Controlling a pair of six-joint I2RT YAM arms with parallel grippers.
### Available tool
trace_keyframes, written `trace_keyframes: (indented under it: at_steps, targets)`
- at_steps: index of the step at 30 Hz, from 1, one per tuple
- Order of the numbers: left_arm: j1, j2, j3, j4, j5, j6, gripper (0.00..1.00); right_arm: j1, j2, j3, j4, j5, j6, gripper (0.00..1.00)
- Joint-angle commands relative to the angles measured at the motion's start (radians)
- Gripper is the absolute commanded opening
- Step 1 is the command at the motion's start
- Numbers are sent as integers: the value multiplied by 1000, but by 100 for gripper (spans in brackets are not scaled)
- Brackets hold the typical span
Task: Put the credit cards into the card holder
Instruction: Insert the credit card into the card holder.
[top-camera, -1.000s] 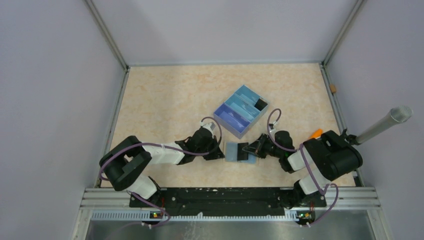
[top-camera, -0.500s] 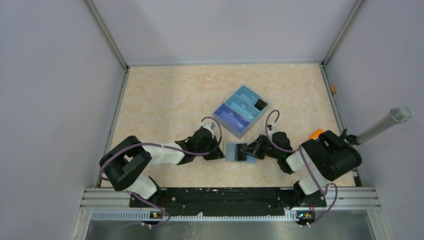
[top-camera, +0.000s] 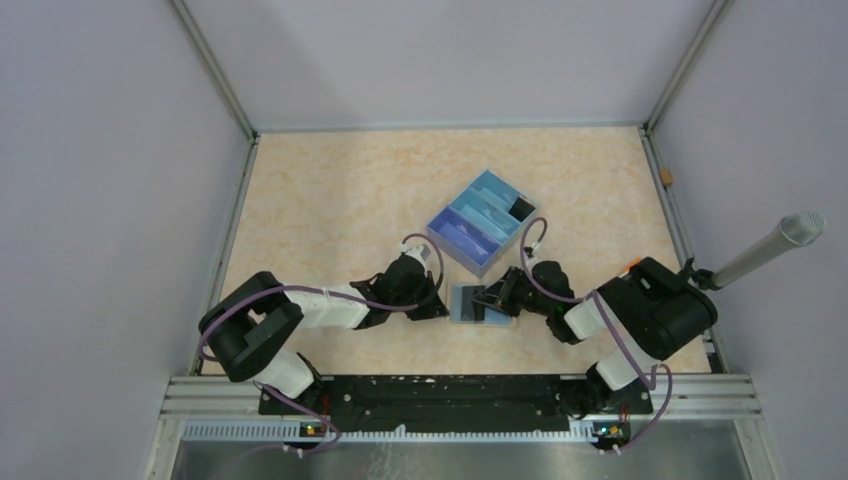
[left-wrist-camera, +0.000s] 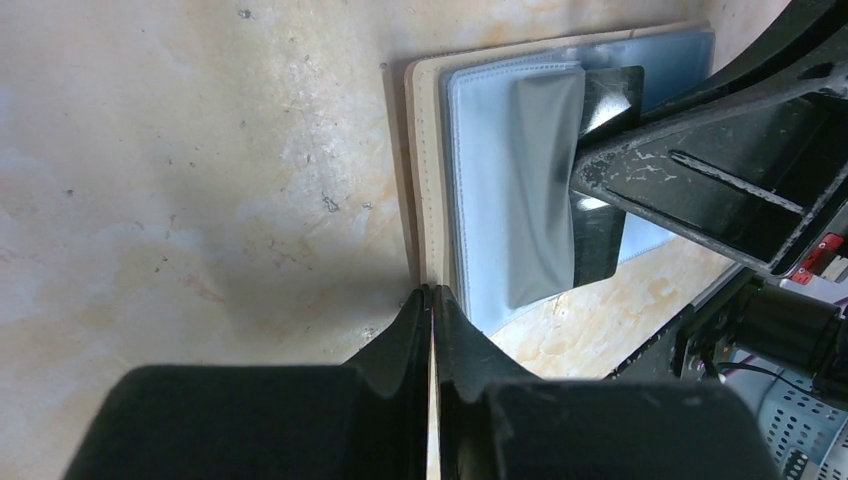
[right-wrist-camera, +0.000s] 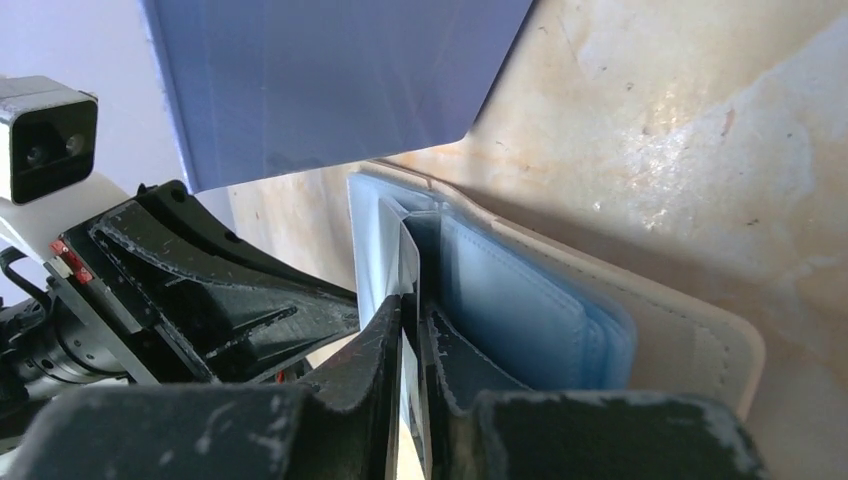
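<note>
The beige card holder (top-camera: 470, 304) lies open on the table just in front of the blue tray. My left gripper (left-wrist-camera: 431, 292) is shut on the holder's beige edge (left-wrist-camera: 428, 150) and pins it from the left. From the right, my right gripper (right-wrist-camera: 410, 312) is shut on a thin black credit card (right-wrist-camera: 408, 262) held on edge, its front end inside a blue-grey pocket (right-wrist-camera: 520, 310) of the holder. In the left wrist view the card (left-wrist-camera: 545, 190) lies over the pockets under the right gripper's fingers (left-wrist-camera: 700, 170).
A blue three-compartment tray (top-camera: 482, 221) stands just behind the holder, with a black item (top-camera: 521, 208) in its far compartment; its wall (right-wrist-camera: 330, 80) looms close above the right fingers. A grey cylinder (top-camera: 770, 248) juts in at the right, and an orange object (top-camera: 632, 266) lies by the right arm.
My right gripper has slid left over the card holder, carrying the card further into it. The left arm and the holder have stayed put.
</note>
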Motion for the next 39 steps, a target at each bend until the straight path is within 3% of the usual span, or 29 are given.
trace_keyframes:
  at_steps: [1, 8, 15, 25, 39]
  targets:
    - [-2, 5, -8, -70, -60, 25, 5, 27, -53, -8, -191, 70, -57, 14]
    - [-2, 2, -10, -66, -63, 25, 4, 27, -318, 57, -552, 186, -177, 33]
    - [-2, 0, -11, -46, -55, 26, 4, 29, -452, 163, -850, 282, -300, 51]
    - [-3, -22, 0, -25, -28, 45, 9, 56, -483, 265, -1104, 435, -421, 60]
    - [-4, -28, 19, 14, 15, 28, 36, 63, -473, 416, -1399, 637, -468, 68]
